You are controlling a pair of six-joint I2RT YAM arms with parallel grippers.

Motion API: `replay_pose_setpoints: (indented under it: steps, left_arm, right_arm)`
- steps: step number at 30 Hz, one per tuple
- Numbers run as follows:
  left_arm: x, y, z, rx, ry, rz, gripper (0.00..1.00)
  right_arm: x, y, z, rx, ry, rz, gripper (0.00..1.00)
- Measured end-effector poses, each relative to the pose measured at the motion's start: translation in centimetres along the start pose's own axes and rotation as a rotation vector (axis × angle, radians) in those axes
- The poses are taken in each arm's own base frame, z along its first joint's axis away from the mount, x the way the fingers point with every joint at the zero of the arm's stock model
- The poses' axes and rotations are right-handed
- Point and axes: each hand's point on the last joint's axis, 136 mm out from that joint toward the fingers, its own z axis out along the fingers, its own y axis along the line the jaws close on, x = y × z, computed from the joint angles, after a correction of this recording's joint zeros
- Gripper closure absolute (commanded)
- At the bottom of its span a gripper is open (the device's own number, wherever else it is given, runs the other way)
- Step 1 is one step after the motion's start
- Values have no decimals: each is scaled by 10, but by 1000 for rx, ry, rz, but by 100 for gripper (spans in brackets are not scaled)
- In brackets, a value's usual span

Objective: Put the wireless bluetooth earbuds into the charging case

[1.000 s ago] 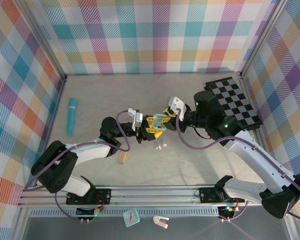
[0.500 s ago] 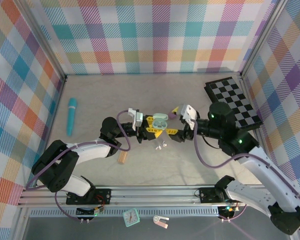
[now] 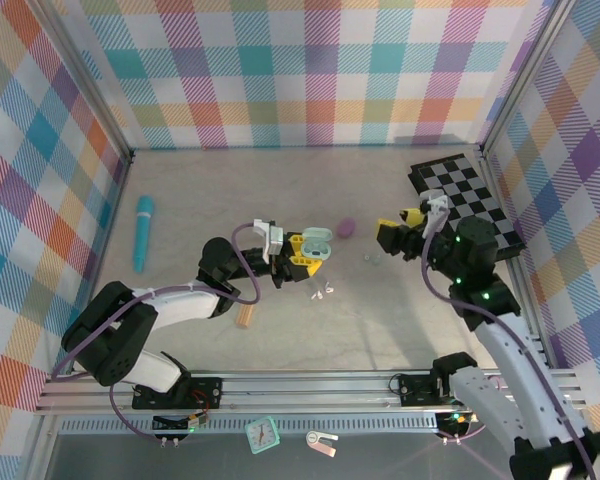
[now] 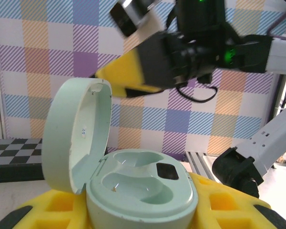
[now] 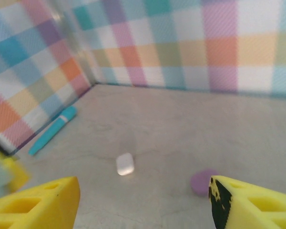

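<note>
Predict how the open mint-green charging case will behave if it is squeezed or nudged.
The case looks smooth and rounded, so it may slip under a squeeze. Its hinged lid stands open and would probably swing shut if bumped. Small hollow plastic, likely light.

Pale speckled table (image 3: pixel 230 190), seen from above. At 9 o'clock, a teal pen (image 3: pixel 142 232) lies beside the left wall. At 3 o'clock, a checkerboard (image 3: pixel 465 205) lies near the right wall. Just toward 1 o'clock of centre is a purple pebble-shaped case (image 3: pixel 346 228). At 6 o'clock, near centre, are tiny white earbuds (image 3: pixel 325 293). At 7 o'clock is a tan block (image 3: pixel 245 316).
</note>
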Motion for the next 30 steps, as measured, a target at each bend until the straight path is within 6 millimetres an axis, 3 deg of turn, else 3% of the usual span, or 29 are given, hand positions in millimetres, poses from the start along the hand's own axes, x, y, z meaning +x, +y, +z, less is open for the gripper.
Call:
replay_pose_setpoints:
  steps: [6,12,14,24,30]
  left_arm:
    - [-4,-3,-1,2,-9,10,68]
    - [-3,-4,-2,2,-6,8,68]
    - [-3,-4,-2,2,-6,7,68]
    - [-3,-3,-3,-1,-6,8,68]
    - [-5,-3,-3,0,-10,13,68]
  right_arm:
    - [58,-68,38,225,183,400,39]
    - [131,-95,64,318,421,563,39]
    - [146,-101,71,332,495,567,39]
    - [178,-134,124,331,665,529,37]
    - [202,-140,130,326,731,553,37]
